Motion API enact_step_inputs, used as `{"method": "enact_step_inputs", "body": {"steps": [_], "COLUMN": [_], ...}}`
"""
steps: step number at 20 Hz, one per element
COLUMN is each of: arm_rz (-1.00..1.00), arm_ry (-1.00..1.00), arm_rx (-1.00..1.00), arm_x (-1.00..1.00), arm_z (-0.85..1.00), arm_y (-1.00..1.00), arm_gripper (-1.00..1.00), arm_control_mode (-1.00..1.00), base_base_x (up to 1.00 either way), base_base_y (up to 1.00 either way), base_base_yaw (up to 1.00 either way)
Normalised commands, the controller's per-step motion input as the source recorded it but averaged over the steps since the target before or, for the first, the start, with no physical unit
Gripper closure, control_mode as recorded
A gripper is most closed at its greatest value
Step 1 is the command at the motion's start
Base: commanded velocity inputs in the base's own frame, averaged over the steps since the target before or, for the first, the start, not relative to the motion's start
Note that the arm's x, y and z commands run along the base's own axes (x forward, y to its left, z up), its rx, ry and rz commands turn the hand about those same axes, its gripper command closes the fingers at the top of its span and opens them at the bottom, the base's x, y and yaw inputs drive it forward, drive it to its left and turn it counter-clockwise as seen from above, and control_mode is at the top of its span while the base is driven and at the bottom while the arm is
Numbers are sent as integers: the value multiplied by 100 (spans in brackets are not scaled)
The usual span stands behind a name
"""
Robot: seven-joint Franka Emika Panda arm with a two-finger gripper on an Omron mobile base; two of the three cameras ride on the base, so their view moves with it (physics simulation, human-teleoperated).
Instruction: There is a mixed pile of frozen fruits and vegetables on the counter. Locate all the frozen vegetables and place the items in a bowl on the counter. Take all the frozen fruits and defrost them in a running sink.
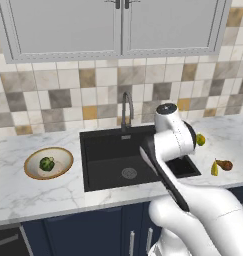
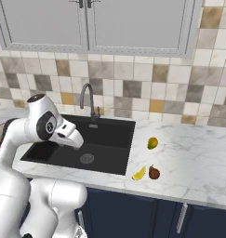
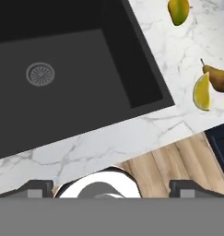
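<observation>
The bowl [image 1: 27, 167] stands on the counter [image 1: 23, 195] left of the sink [image 1: 108, 155] and holds the dark-green bumpy vegetable [image 1: 46, 163]. Right of the sink lie the yellow-green fruit [image 1: 200, 139] [image 2: 152, 143] [image 3: 178, 10], the brown pear-shaped fruit [image 1: 224, 164] [image 2: 154, 173] [image 3: 218, 78] and the slim yellowish lemon wedge [image 1: 214, 168] [image 2: 139, 174] [image 3: 202, 91], which touches the pear. My gripper [image 3: 111, 189] hangs open above the sink's front rim, with nothing between its fingertips [image 3: 37, 188].
A dark gooseneck tap [image 1: 125, 107] [image 2: 89, 100] rises behind the black basin, whose round drain [image 3: 40, 73] is bare. No water shows at the tap. Navy cabinets and a wooden floor [image 3: 178, 161] lie below the counter's front edge. Wall cabinets hang above.
</observation>
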Motion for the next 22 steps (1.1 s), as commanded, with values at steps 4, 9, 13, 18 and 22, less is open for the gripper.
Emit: {"method": "enact_step_inputs", "body": {"steps": [4, 9, 13, 18, 22], "arm_rz": [-11, -10, -8, -3, -1], "arm_ry": [0, 0, 0, 0, 0], "arm_rx": [0, 0, 0, 0, 0], "arm_x": [-5, 0, 0, 0, 0], "arm_z": [0, -1, -6, -16, -19], "arm_y": [-82, -76, -68, -68, -69], "arm_gripper": [-100, -100, -100, -100, -100], "arm_control_mode": [-100, -100, -100, -100, -100], "base_base_x": [0, 0, 0, 0, 0], "base_base_y": [0, 0, 0, 0, 0], "base_base_yaw": [0, 0, 0, 0, 0]}}
